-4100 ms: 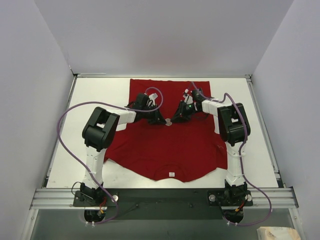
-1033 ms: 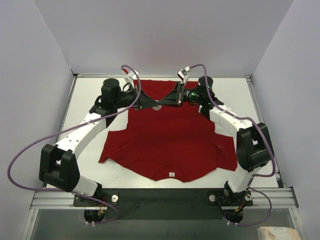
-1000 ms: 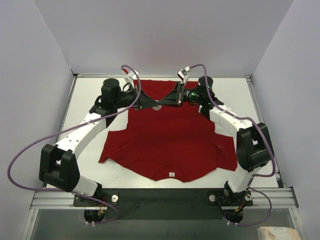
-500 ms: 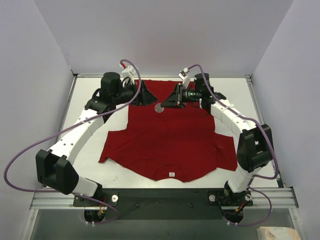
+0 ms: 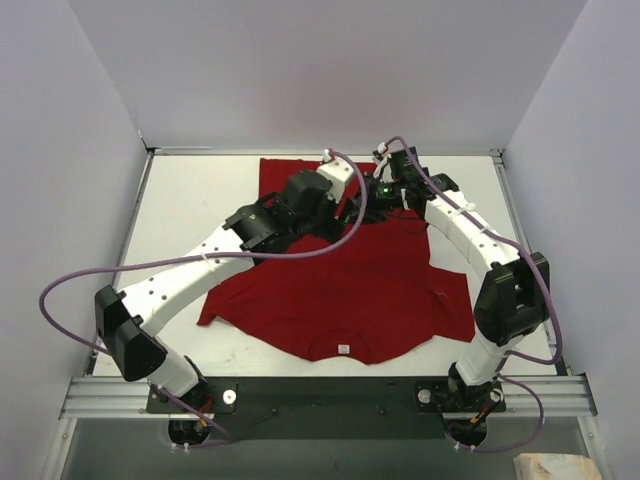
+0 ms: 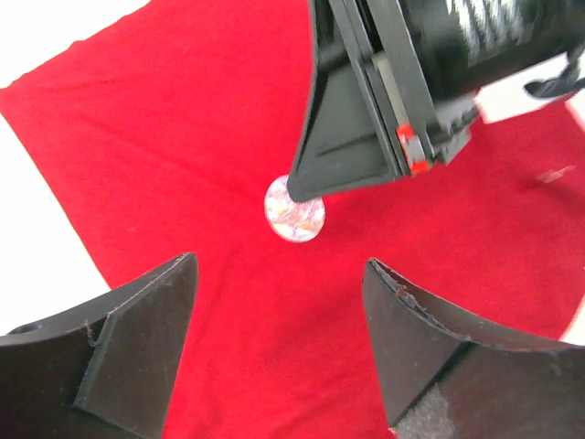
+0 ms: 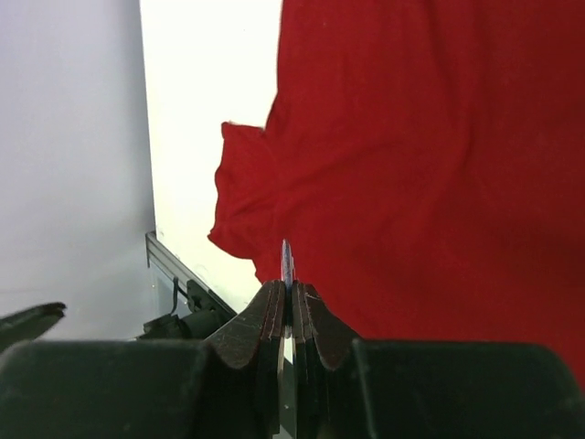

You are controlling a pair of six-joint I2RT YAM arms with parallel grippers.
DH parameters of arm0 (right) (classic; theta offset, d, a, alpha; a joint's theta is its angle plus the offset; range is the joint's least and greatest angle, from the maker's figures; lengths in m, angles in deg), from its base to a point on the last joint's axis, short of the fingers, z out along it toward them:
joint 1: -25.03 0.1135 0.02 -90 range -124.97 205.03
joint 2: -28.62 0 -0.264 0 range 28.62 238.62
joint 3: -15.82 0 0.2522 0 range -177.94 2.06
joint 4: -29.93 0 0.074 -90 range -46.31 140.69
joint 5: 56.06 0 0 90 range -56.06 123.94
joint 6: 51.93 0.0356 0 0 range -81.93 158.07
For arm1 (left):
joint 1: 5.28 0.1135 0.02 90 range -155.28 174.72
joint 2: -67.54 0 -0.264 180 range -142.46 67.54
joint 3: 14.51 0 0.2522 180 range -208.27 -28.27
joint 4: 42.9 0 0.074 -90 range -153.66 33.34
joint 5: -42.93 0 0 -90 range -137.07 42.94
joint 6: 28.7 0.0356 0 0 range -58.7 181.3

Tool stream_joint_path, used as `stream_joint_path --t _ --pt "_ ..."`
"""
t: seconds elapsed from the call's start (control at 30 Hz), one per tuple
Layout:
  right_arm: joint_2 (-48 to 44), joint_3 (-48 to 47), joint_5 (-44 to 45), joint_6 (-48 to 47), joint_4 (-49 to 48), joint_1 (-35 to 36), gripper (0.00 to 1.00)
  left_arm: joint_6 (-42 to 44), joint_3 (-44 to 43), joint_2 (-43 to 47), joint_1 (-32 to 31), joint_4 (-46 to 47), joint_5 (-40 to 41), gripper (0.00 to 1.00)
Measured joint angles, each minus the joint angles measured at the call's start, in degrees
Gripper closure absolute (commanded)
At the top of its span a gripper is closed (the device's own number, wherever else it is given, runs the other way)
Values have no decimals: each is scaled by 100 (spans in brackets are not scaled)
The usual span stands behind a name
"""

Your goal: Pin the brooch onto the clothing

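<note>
The left pincer point(image 6: 279, 315) has risen and turned, staying near the right one. It now hangs just beside the right pincer point(image 7: 287, 297), spread wide with the brooch point(image 6: 294, 208) ahead of its gap, so a handover or joint pinning looks near. The right pincer is pressed together on the brooch's rim, above the red T-shirt point(image 5: 340, 290) lying flat on the counter point(image 5: 200, 190). The left wrist view shows the brooch's round shimmering face, the right wrist view only its thin edge, and the top view hides it under the left arm.
</note>
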Motion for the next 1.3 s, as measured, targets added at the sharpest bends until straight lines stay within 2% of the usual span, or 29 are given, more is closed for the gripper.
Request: stream_joint_path --t 0.13,0.3,0.93,1.03,1.07,1.17,1.2,1.23,1.3 --pt "0 0 127 201 142 -59 100 402 0 -313 -450 -48 693 21" --pt "0 0 129 363 223 -120 100 754 0 -667 -756 -35 1029 25" --pt "-2 0 -90 452 238 -186 100 1027 205 -1198 -796 695 1512 44" --pt "-2 0 -146 452 238 -186 100 1043 205 -1314 -787 754 1600 56" --pt "-2 2 -164 452 238 -186 100 1045 205 -1355 -780 754 1624 66" --pt "-9 4 -162 448 278 -186 100 1054 205 -1456 -756 758 1727 76" --pt "-7 7 -155 452 267 -186 100 1056 205 -1458 -745 763 1729 91" --pt "-7 7 -153 468 251 -186 100 1045 205 -1458 -745 772 1735 98" --pt "-15 7 -120 492 238 -186 100 1025 203 -1458 -745 787 1797 100"
